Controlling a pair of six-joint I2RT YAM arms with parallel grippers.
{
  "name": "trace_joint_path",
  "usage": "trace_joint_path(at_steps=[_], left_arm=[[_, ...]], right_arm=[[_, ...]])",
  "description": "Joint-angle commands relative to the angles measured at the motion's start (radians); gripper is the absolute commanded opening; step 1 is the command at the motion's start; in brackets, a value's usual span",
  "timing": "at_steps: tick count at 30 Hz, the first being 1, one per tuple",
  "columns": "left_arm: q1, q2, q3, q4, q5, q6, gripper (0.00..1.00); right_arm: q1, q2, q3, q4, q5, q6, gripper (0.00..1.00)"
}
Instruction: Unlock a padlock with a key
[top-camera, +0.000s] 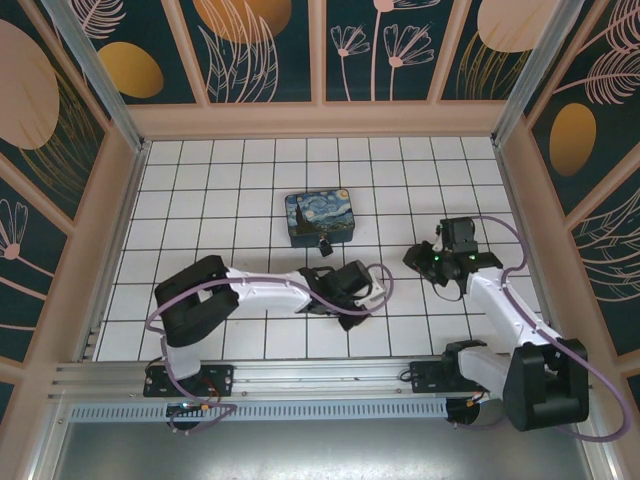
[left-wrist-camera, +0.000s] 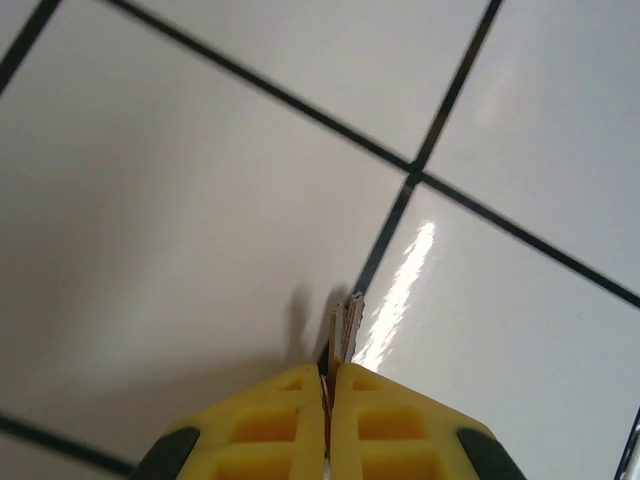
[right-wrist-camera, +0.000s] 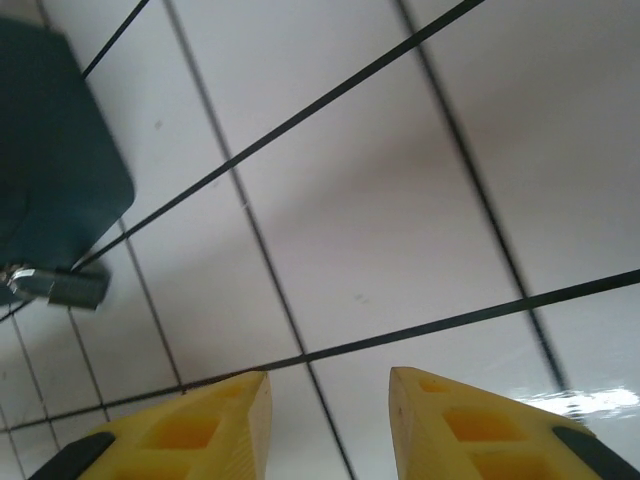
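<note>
The key (left-wrist-camera: 349, 325) is a thin grey sliver pinched between the yellow fingers of my left gripper (left-wrist-camera: 328, 378). Its blade sticks out past the fingertips just above the white tiles. That gripper (top-camera: 318, 292) hangs low over the floor, in front of a small painted tin. The padlock (top-camera: 325, 245) is tiny and dark and lies at the tin's near edge. It also appears at the left edge of the right wrist view as a padlock (right-wrist-camera: 65, 287) with a metal body. My right gripper (top-camera: 420, 258) hovers to the padlock's right. Nothing lies between the spread fingers of the right gripper (right-wrist-camera: 330, 385).
The blue-and-yellow painted tin (top-camera: 318, 217) stands mid-floor, and its dark side (right-wrist-camera: 50, 190) shows in the right wrist view. Beige walls (top-camera: 125, 180) with patterned panels enclose the white tiled floor (top-camera: 220, 190) on three sides. A metal rail (top-camera: 300, 375) runs along the near edge.
</note>
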Motion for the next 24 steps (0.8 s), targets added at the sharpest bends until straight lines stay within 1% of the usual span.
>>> trace_joint_path(at_steps=[1,3,6,8,12,15,18,24], left_arm=[[0.044,-0.072,-0.045,0.074,0.094,-0.064,0.00],[0.068,-0.107,-0.068,0.108,0.110,-0.089,0.01],[0.111,-0.167,-0.109,0.172,0.151,-0.140,0.02],[0.132,-0.201,-0.122,0.210,0.173,-0.169,0.03],[0.190,-0.262,-0.151,0.285,0.213,-0.235,0.03],[0.234,-0.300,-0.174,0.331,0.229,-0.283,0.03],[0.262,-0.329,-0.190,0.384,0.245,-0.319,0.04],[0.284,-0.340,-0.177,0.408,0.254,-0.349,0.04]], right_arm=[[0.060,-0.033,-0.014,0.030,-0.023,0.054,0.37],[0.073,-0.055,-0.026,0.048,-0.051,0.071,0.37],[0.085,-0.094,-0.046,0.114,-0.136,0.076,0.36],[0.103,-0.125,-0.061,0.187,-0.199,0.076,0.34],[0.122,-0.188,-0.116,0.393,-0.320,0.104,0.28],[0.123,-0.195,-0.151,0.515,-0.381,0.136,0.23],[0.125,-0.161,-0.174,0.603,-0.431,0.174,0.24],[0.137,-0.160,-0.206,0.716,-0.458,0.245,0.29]])
